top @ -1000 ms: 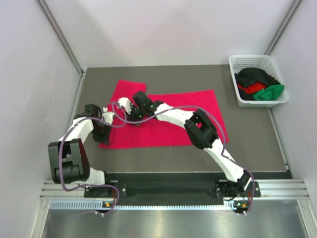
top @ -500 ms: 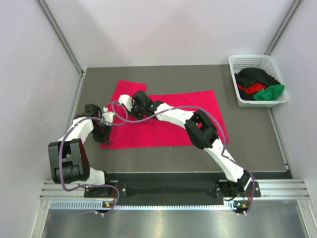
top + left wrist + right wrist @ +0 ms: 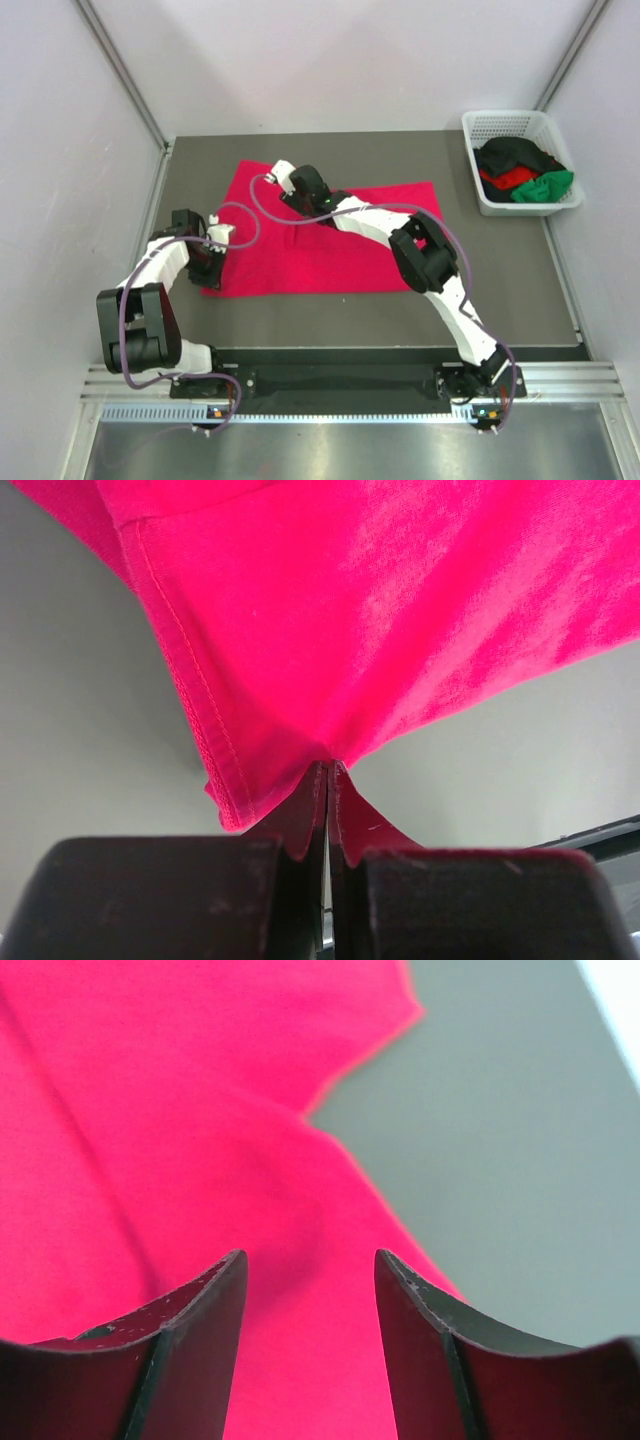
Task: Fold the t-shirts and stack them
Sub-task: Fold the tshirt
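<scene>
Crimson-pink t-shirt (image 3: 340, 262) pinched in left jaws; lies under parted right jaws.

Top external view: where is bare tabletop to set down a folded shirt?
Bare: right of the crimson-pink shirt, up to the basket; also between its near hem and the base plate. Crowded: the shirt's left end, around the left gripper and right gripper.

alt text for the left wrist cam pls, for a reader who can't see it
The left gripper is shut on a pinch of the crimson-pink t-shirt, right beside its stitched hem. The cloth fans out up the frame from the pinch, with the grey table showing on both sides.
</scene>
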Robot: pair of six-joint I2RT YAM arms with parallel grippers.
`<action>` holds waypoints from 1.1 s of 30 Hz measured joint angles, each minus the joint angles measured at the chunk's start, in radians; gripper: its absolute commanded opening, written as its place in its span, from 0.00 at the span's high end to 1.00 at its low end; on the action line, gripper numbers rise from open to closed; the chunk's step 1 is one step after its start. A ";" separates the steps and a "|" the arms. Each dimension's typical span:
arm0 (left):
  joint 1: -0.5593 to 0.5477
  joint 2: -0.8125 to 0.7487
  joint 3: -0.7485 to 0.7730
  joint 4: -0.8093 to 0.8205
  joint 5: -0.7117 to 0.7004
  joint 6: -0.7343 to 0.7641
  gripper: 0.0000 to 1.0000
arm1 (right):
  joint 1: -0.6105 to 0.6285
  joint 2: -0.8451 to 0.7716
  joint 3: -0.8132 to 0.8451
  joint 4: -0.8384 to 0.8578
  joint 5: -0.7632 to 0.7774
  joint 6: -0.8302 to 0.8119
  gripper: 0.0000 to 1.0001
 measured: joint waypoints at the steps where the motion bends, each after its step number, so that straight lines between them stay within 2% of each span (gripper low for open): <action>1: 0.000 -0.001 0.000 0.000 0.000 -0.001 1.00 | -0.005 -0.012 -0.008 0.001 0.013 0.000 0.46; 5: 0.000 -0.004 0.015 -0.011 -0.001 0.002 0.99 | -0.017 -0.104 -0.083 0.002 0.038 -0.002 0.46; 8: 0.000 -0.005 0.071 -0.040 0.015 0.028 0.74 | -0.024 -0.196 -0.158 -0.005 0.029 -0.004 0.46; 11: 0.000 -0.014 0.161 -0.071 0.066 0.069 0.61 | -0.036 -0.308 -0.227 -0.056 -0.051 -0.004 0.48; 17: -0.004 -0.054 0.265 -0.126 0.153 0.188 0.59 | -0.073 -0.524 -0.383 -0.184 -0.209 -0.025 0.49; 23: -0.041 0.006 0.267 -0.152 0.145 0.260 0.62 | -0.183 -0.621 -0.544 -0.267 -0.340 0.040 0.49; 26: -0.053 0.084 0.293 -0.147 0.128 0.228 0.62 | -0.265 -0.626 -0.605 -0.285 -0.354 0.047 0.49; 29: -0.052 0.183 0.385 -0.136 0.114 0.166 0.60 | -0.356 -0.616 -0.610 -0.314 -0.369 0.055 0.50; 33: -0.052 0.317 0.565 -0.070 0.100 0.051 0.56 | -0.468 -0.516 -0.469 -0.317 -0.391 0.109 0.52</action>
